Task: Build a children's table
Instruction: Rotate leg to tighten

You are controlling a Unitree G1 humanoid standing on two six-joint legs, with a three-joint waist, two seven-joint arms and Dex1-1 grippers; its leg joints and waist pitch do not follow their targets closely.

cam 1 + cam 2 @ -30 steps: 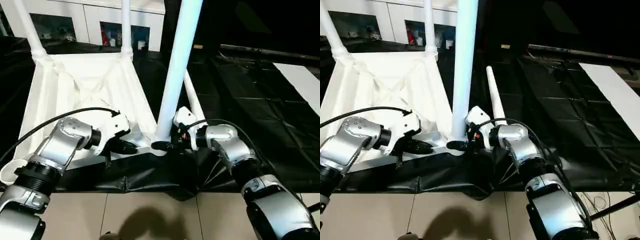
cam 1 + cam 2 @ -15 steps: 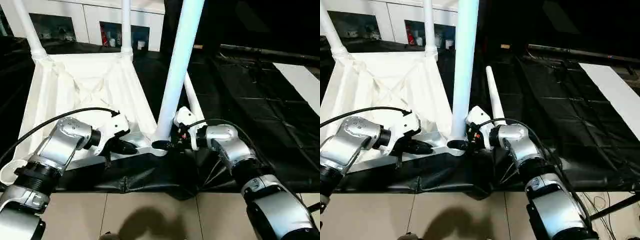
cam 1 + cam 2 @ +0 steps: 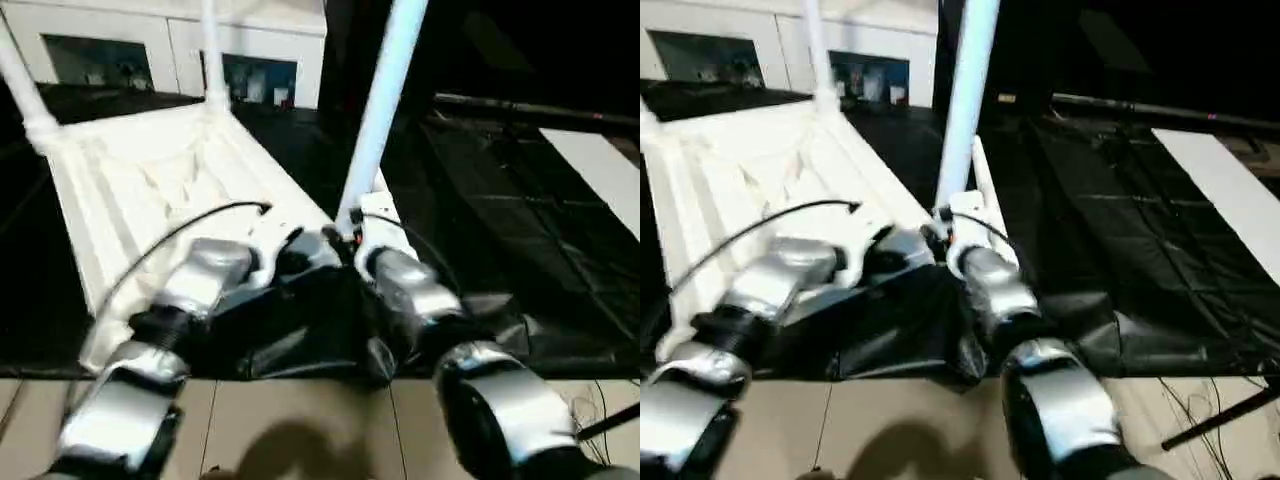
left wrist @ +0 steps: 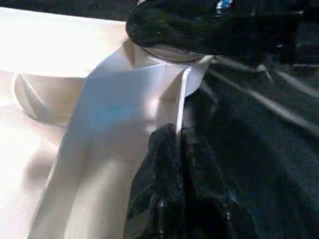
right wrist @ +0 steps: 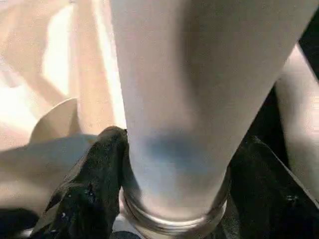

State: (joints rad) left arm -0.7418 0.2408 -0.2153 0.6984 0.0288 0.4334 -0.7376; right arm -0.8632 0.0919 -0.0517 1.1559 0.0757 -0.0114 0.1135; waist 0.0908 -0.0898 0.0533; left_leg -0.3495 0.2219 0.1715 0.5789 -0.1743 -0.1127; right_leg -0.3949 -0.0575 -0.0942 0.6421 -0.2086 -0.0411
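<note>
The children's table's white tabletop (image 3: 150,180) lies upside down on the black-sheeted worktable. Two legs (image 3: 212,50) stand in its far corners. A third leg (image 3: 385,100) stands tilted in the near right corner socket (image 5: 174,219). My right gripper (image 5: 174,199) is shut on this leg just above the socket, one black finger (image 5: 94,174) on each side. My left gripper (image 4: 178,137) is shut on the tabletop's thin rim beside that corner. A further white leg (image 3: 985,190) lies loose on the sheet just past the corner.
A long flat white board (image 3: 600,170) lies on the black sheet (image 3: 480,230) at the far right. White cabinets (image 3: 150,40) stand behind the worktable. A dark bar (image 3: 530,105) runs along the back. Tan floor (image 3: 300,430) shows below the near edge.
The tabletop has turned and slid and the picture has blurred. Both grippers stay at the near right corner: the left on the rim, the right around the standing leg.
</note>
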